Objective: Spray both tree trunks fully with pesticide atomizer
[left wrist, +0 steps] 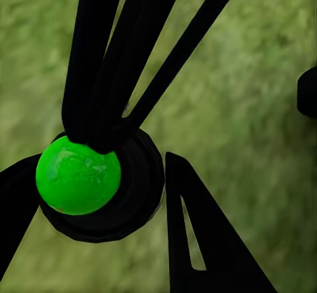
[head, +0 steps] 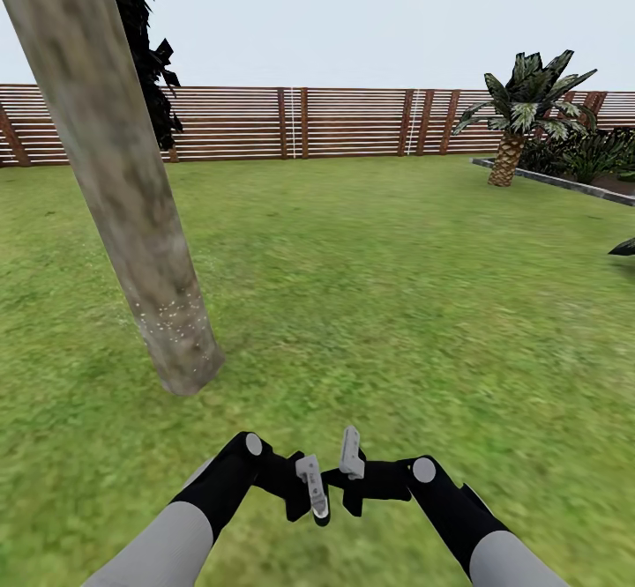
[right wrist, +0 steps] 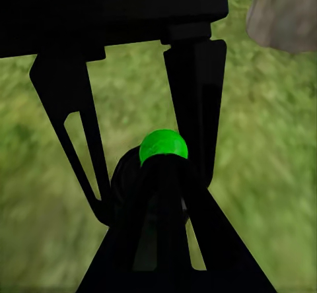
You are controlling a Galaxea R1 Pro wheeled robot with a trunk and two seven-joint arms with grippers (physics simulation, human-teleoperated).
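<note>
Ahead and to the left on the grass [head: 379, 305], a thick mottled tree trunk [head: 115, 182], long axis near upright, base close by and nearer the left gripper [head: 310, 494] than the right gripper [head: 346, 479]. Both grippers tip to tip, low, apart from the bark. Left fingers [left wrist: 198, 240] spread either side of a black ring with a green ball [left wrist: 78, 174]; right gripper's grasp: cannot tell. Possibly the atomizer's head, cannot tell. Probably calls for aiming left at the trunk.
</note>
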